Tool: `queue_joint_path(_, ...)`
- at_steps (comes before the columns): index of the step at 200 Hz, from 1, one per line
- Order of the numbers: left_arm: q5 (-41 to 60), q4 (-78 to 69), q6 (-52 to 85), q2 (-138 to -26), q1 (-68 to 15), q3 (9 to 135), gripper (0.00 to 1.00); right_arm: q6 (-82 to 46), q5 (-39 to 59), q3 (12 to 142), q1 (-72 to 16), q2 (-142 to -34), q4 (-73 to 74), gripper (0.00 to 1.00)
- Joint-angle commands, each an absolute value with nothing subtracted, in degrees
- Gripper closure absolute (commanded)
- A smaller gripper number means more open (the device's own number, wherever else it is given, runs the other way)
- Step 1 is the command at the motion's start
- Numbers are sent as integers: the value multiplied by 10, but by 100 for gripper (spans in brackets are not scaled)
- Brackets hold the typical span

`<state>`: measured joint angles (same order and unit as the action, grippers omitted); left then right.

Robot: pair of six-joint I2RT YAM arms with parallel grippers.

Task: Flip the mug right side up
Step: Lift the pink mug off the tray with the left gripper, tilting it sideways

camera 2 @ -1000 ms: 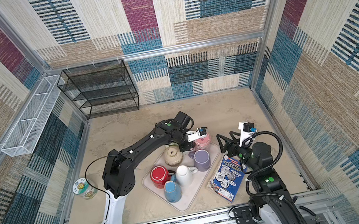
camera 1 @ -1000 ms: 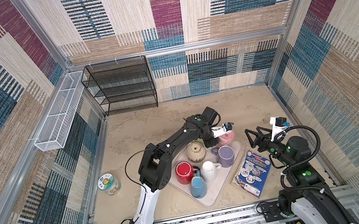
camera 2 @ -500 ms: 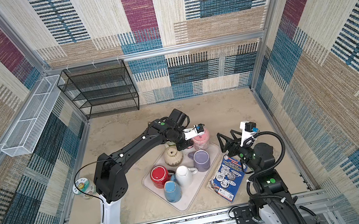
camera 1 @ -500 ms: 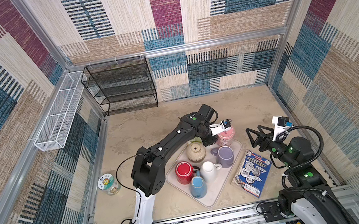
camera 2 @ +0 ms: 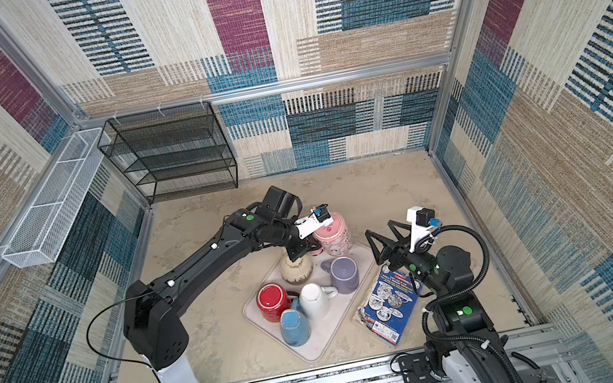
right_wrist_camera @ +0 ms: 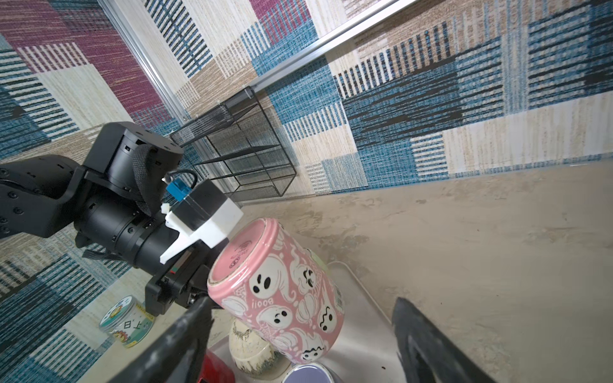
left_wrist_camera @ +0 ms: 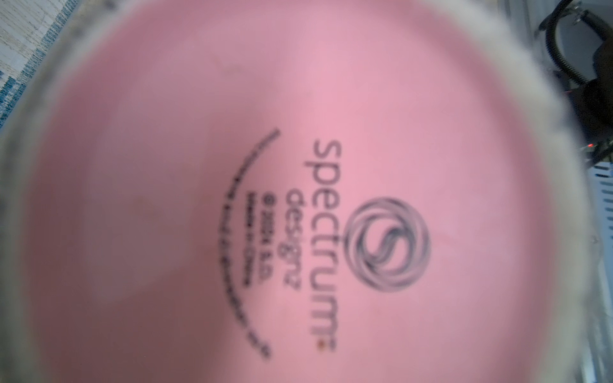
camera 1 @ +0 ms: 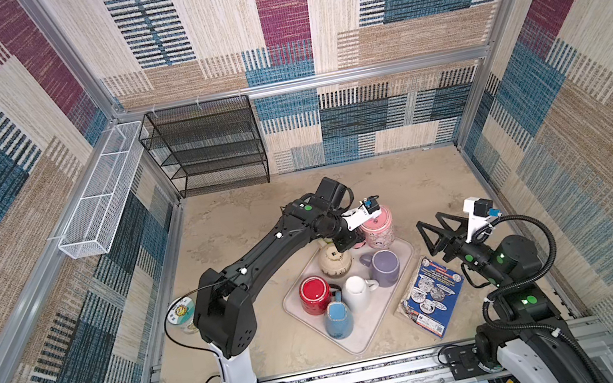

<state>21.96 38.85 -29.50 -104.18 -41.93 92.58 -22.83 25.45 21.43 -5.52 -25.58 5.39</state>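
Lifting step, by my reading: left gripper (camera 1: 352, 241) clamps the pink mug (camera 1: 378, 227) from its left side, apparently at the handle, with the base up and tipped leftward, over the far corner of the tray (camera 1: 367, 338) beside the beige mug (camera 1: 334, 261). Right gripper (camera 1: 430, 224) hangs just right of the tray, spread wide, aimed at the pink mug, not touching; the next move likely calls for rolling the left wrist to bring the mouth up, or a handover. Left fingers hidden behind the mug; left wrist view shows only its blurred base; rim clearance over the tray can't be judged.
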Motion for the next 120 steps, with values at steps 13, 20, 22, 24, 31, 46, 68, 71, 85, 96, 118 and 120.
queue_joint_path(13, 308, 248, -195, -978, -399, 855, 100, -231, 319, 204, -55, -256, 110, 10)
queue_joint_path(20, 323, 230, -177, -964, -392, 837, 100, -234, 327, 202, -56, -256, 118, 9)
queue_joint_path(22, 326, 224, -172, -960, -390, 833, 100, -235, 331, 201, -56, -256, 120, 9)
queue_joint_path(24, 327, 218, -166, -956, -388, 827, 100, -235, 333, 200, -56, -255, 122, 9)
queue_joint_path(31, 354, 195, -148, -941, -380, 809, 100, -238, 343, 199, -56, -256, 130, 8)
queue_joint_path(46, 382, 148, -111, -913, -365, 772, 100, -243, 363, 194, -56, -255, 149, 8)
queue_joint_path(68, 414, 86, -58, -878, -344, 727, 100, -252, 402, 189, -56, -242, 175, 6)
queue_joint_path(71, 420, 78, -50, -874, -341, 721, 100, -254, 409, 189, -57, -244, 179, 6)
queue_joint_path(85, 443, 27, -9, -857, -327, 692, 100, -262, 442, 185, -62, -250, 194, 6)
queue_joint_path(96, 469, -21, 31, -847, -314, 669, 100, -270, 466, 180, -67, -249, 212, 6)
queue_joint_path(118, 510, -112, 102, -833, -297, 634, 100, -281, 495, 181, -75, -273, 235, 6)
queue_joint_path(120, 513, -120, 107, -831, -296, 631, 100, -282, 498, 181, -76, -274, 236, 7)
